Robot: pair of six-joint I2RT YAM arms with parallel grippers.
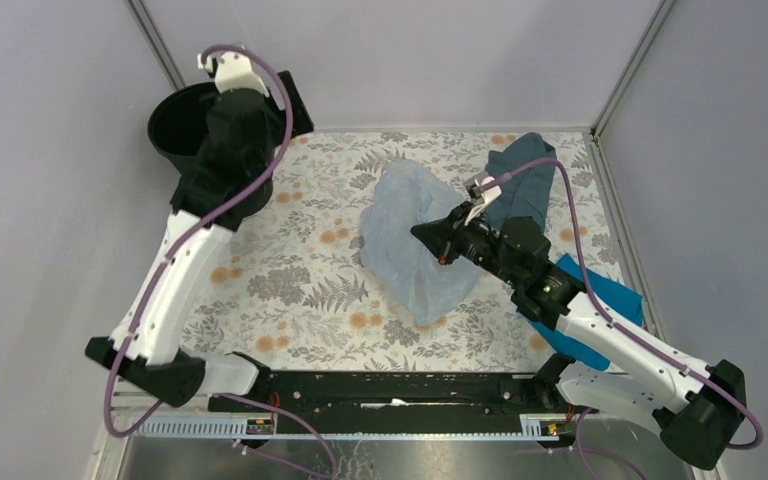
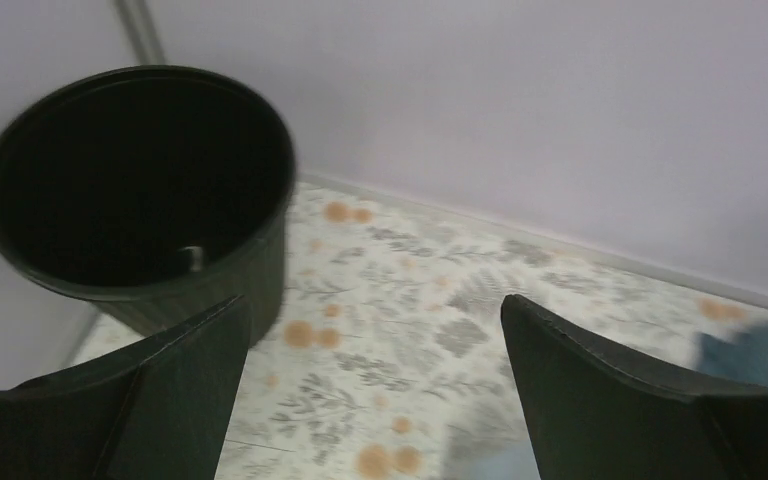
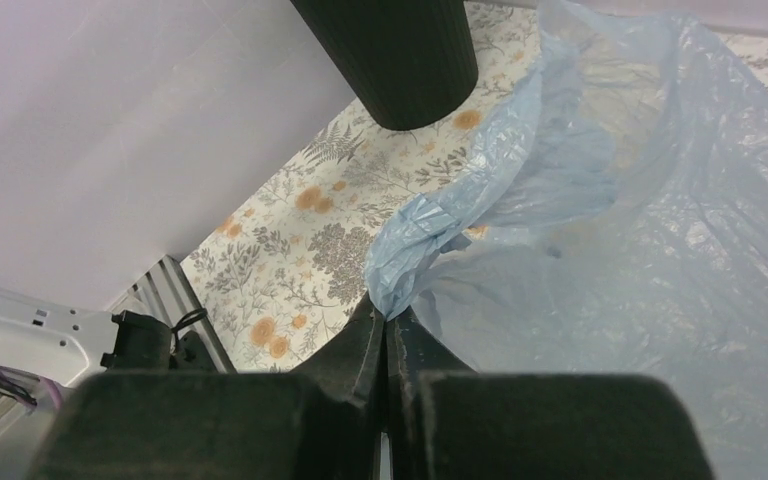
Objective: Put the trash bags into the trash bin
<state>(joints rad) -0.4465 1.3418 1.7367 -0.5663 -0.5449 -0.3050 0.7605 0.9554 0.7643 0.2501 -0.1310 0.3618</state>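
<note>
The pale light-blue trash bag [image 1: 407, 240] hangs above the middle of the flowered table. My right gripper [image 1: 422, 234] is shut on a bunched edge of it; the right wrist view shows the plastic [image 3: 600, 250] pinched at the fingertips [image 3: 388, 322]. The round black trash bin [image 1: 182, 120] stands at the far left corner, partly hidden by my left arm. In the left wrist view the bin [image 2: 130, 180] stands upright and looks empty. My left gripper [image 2: 375, 330] is open and empty just right of the bin; in the top view a black finger shows to the right of the arm.
A dull grey-blue cloth [image 1: 522, 185] lies at the far right, seen also in the left wrist view [image 2: 755, 355]. A bright blue cloth [image 1: 600, 305] lies under my right arm. The bin's ribbed side [image 3: 400, 60] shows in the right wrist view. Walls close in on three sides.
</note>
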